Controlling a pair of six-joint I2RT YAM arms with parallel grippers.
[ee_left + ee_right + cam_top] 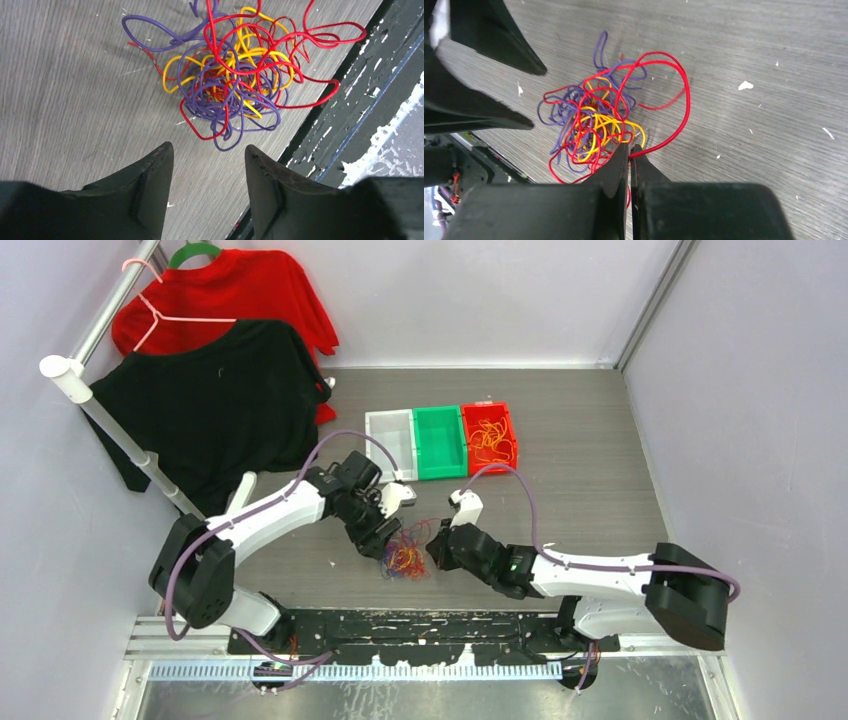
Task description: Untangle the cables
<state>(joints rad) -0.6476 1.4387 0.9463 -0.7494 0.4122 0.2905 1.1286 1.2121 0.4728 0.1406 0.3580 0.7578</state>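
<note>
White arms (285, 508), black joints (190, 575) and jaws, lilac hoses (527, 500).

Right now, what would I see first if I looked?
A bright knot of red, purple and yellow cables lies on the table. The right gripper pinches one red cable; the left gripper hovers open beside the knot. A red shirt hangs back left.

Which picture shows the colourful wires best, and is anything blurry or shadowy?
Top external view: the light is even, but the cable tangle is tiny and its strands smear together. Left wrist view: the cable tangle is big and sharp, each loop clear. Right wrist view: also sharp, with faint soft shadows under the loops on the table.
</note>
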